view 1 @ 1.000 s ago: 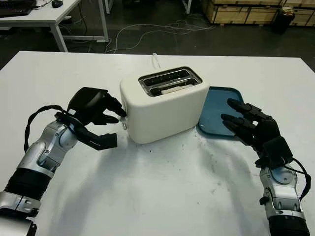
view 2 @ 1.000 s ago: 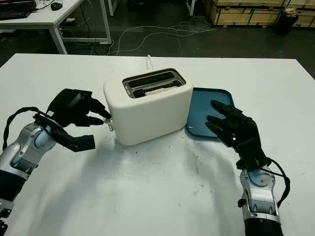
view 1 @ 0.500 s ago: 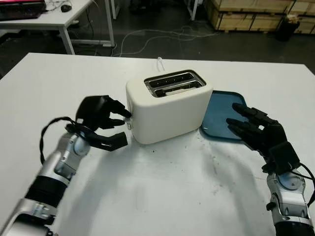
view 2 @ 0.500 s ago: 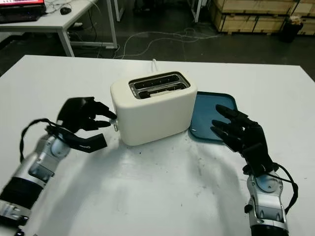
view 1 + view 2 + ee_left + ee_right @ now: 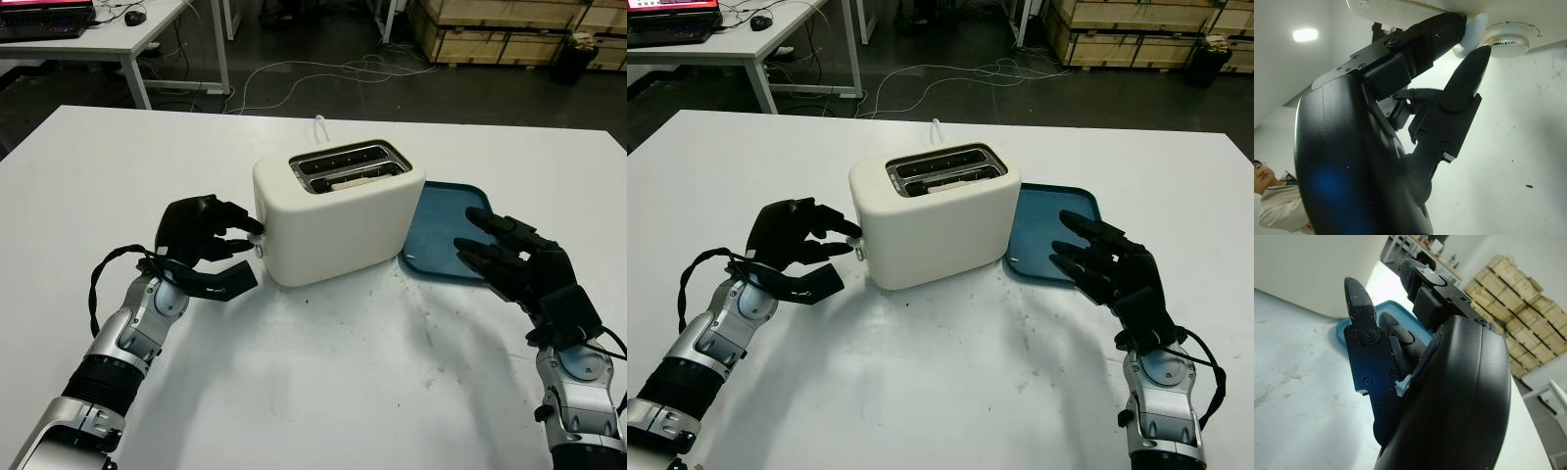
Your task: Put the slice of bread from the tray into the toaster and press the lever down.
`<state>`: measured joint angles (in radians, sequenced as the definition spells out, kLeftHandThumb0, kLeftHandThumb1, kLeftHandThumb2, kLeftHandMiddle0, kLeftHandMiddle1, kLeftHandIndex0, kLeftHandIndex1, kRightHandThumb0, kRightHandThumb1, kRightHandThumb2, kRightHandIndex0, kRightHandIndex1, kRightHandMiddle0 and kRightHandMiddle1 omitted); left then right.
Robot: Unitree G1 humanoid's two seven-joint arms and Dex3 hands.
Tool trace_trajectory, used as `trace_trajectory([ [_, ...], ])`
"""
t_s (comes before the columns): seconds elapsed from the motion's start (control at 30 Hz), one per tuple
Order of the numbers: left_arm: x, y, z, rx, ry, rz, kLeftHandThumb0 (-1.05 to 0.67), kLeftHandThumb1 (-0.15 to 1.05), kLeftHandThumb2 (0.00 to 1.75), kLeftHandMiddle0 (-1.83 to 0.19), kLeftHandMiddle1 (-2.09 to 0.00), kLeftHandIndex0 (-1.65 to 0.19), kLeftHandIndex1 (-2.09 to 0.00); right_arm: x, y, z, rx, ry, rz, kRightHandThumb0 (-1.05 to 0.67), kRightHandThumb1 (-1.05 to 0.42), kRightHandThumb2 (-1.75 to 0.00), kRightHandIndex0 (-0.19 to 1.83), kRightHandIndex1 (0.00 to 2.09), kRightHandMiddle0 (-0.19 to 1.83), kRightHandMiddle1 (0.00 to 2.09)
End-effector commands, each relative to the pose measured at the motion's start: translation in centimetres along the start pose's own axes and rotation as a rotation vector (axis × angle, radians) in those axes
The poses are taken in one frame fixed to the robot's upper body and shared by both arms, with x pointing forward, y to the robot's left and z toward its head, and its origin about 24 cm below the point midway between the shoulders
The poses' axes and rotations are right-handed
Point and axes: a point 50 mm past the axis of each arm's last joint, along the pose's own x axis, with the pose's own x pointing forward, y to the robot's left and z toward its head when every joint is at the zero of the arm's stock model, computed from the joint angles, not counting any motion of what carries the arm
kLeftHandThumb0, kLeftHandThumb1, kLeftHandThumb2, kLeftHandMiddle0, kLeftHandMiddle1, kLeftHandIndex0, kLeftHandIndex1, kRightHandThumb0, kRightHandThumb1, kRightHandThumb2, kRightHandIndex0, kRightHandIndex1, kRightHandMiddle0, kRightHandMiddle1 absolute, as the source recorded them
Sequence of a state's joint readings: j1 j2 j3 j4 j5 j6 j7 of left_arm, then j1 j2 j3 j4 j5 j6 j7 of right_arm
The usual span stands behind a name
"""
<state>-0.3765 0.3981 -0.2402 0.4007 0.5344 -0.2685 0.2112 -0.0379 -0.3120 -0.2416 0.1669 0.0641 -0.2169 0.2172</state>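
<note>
With the pale slice of bread (image 5: 345, 180) sitting in the cream plastic toaster's (image 5: 338, 211) near slot, my left hand (image 5: 206, 238) pinches its small white lever (image 5: 1472, 34) to press it, while my open right hand (image 5: 519, 266) waits over the blue tray (image 5: 439, 227).

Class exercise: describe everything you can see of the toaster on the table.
The toaster is a cream-white, smooth, rounded box that looks like plastic, standing upright on the white table. Two metal-rimmed slots open on top; a pale slice of bread sits in the nearer one. The left hand touches its small white lever, above a dial. The blue tray lies beside it.
</note>
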Motion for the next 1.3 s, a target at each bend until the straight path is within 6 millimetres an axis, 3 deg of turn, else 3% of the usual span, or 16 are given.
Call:
trace_trajectory([
  [0.0,-2.1,-9.0,4.1,-0.066,-0.125,-0.370,-0.32,0.81,0.00,-0.79,-1.39,-1.26,-0.01,0.3,0.2,0.6,0.016,-0.026,0.001,-0.43,-0.89,0.00,0.90,0.00,0.71,0.00],
  [0.13,-1.9,-8.6,4.1,-0.059,-0.144,-0.364,-0.30,0.80,0.00,-0.81,-1.45,-1.28,-0.02,0.1,0.2,0.6,0.023,-0.026,0.001,-0.44,-0.89,0.00,0.90,0.00,0.71,0.00],
  [0.23,-1.7,-7.9,4.7,-0.053,-0.145,-0.351,-0.30,0.78,0.00,-0.76,-1.69,-1.30,-0.03,-0.1,0.2,0.6,0.008,-0.028,-0.003,-0.43,-0.89,0.00,0.91,0.00,0.71,0.00],
  [0.33,-1.8,-7.9,5.1,-0.065,-0.033,-0.397,-0.30,0.78,0.01,-0.76,-1.70,-1.28,-0.02,-0.5,0.0,0.5,0.001,-0.022,-0.010,-0.42,-0.90,0.00,0.91,0.00,0.71,0.00],
  [0.37,-2.1,-8.6,5.0,-0.061,0.056,-0.459,-0.29,0.79,0.01,-0.74,-1.62,-1.25,-0.01,-0.6,-0.1,0.5,0.005,-0.018,-0.014,-0.41,-0.89,0.00,0.91,0.00,0.71,0.00],
  [0.5,-4.6,-13.1,4.1,0.001,0.278,-0.684,-0.22,0.80,0.00,-0.85,-0.95,-1.22,0.00,-0.7,-0.6,0.1,-0.016,0.002,-0.020,-0.39,-0.90,0.00,0.91,0.00,0.71,0.00],
  [0.6,-5.6,-14.2,3.7,-0.003,0.323,-0.747,-0.22,0.79,0.01,-0.91,-0.66,-1.23,-0.01,-0.6,-0.7,0.2,-0.046,0.007,-0.026,-0.38,-0.90,0.00,0.91,0.00,0.72,0.00],
  [1.13,-3.4,-10.1,3.2,0.002,0.318,-0.588,-0.23,0.82,0.00,-0.70,-1.28,-1.20,-0.01,0.2,-0.1,0.4,-0.021,-0.022,-0.015,-0.40,-0.91,0.00,0.92,0.01,0.71,0.00],
  [1.27,-3.1,-9.1,3.2,-0.005,0.324,-0.575,-0.25,0.84,0.01,-0.67,-1.31,-1.19,0.00,0.4,0.2,0.4,-0.017,-0.021,-0.010,-0.43,-0.91,0.00,0.92,0.00,0.72,0.00],
])
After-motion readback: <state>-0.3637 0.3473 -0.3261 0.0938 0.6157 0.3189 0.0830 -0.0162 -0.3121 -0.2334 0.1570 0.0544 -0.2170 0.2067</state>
